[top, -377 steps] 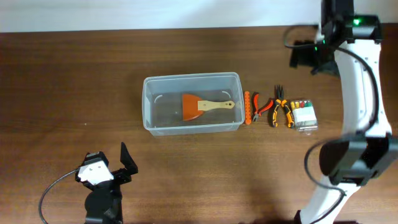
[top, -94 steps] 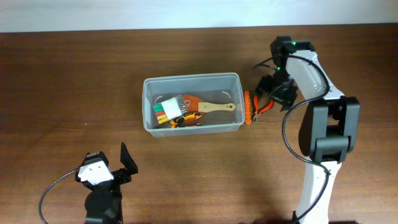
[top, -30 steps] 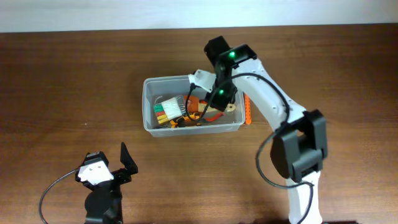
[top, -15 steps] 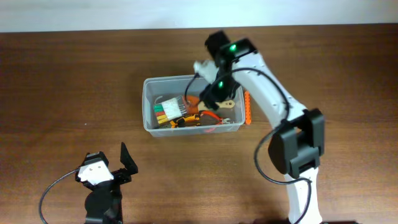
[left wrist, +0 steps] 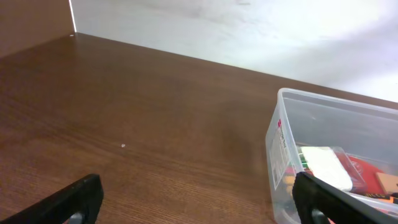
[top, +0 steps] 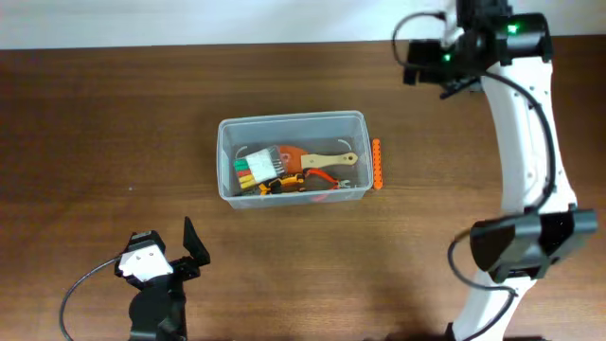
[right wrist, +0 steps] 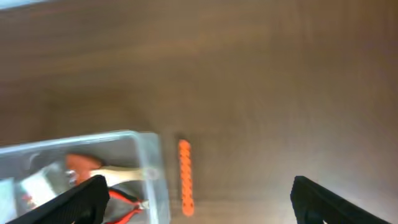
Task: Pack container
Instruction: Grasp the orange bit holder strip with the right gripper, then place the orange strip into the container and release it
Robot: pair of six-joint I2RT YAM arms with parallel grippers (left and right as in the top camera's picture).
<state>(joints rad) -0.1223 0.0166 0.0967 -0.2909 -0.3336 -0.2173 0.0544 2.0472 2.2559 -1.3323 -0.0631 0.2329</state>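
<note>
**While both arms stand off, the tub sits packed at mid-table**

Because it looks straight down, the overhead view alone shows the whole layout. The container [top: 292,117] stands upright and open-topped at the middle of the table [top: 95,114], its long axis running left to right along the table's length. Inside lie a scraper [top: 317,159] with an orange blade and wooden handle, a clear case of coloured bits [top: 254,166] and red-handled pliers [top: 322,177].

An orange ridged stick [top: 376,164] lies on the wood just beside the tub's right short end, crosswise to the tub.

Only the wrist views make the jaws plain. On the left wrist, the dark fingers [left wrist: 68,202] sit at opposite edges of the picture, spread wide with nothing between them. One corner of the tub [left wrist: 277,149] shows ahead and to the right.

On the right wrist, the fingers [right wrist: 74,202] are likewise parted and empty. Below them lie the tub's right end [right wrist: 160,180] and the stick [right wrist: 185,177].

The right gripper [top: 417,68] hangs over the far right of the table, well apart from the tub. The left gripper [top: 194,254] is near the front edge, with the tub beyond it.
</note>
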